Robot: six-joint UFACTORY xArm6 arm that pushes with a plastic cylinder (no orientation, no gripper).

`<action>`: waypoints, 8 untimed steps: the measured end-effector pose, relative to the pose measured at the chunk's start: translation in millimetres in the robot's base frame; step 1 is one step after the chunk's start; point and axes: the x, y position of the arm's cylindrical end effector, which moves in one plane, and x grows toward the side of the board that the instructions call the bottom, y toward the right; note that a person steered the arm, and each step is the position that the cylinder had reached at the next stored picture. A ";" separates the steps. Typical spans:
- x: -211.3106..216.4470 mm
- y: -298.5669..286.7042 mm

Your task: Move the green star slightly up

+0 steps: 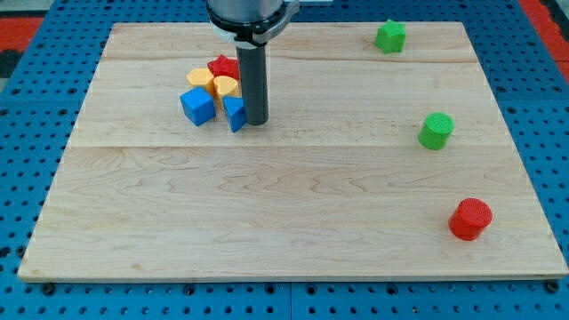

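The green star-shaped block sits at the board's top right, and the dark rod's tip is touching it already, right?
No. The camera view shows my tip far off at the view's left, beside the blue block in the cluster. The green star-shaped block does sit top right, untouched.

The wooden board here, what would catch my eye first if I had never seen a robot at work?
Probably the dark rod coming down from the view's top, my tip right beside a tight huddle of blocks at upper left: a red star, two yellow blocks and two blue blocks. Next, three lone pieces down the view's right: a green star near the top edge, a green cylinder and a red cylinder.
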 end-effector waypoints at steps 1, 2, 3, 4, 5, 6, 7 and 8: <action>-3.4 -8.9; -3.4 1.5; -28.0 65.4; -54.0 149.8; -94.2 203.3; -143.4 235.7; -168.7 239.2; -177.7 234.3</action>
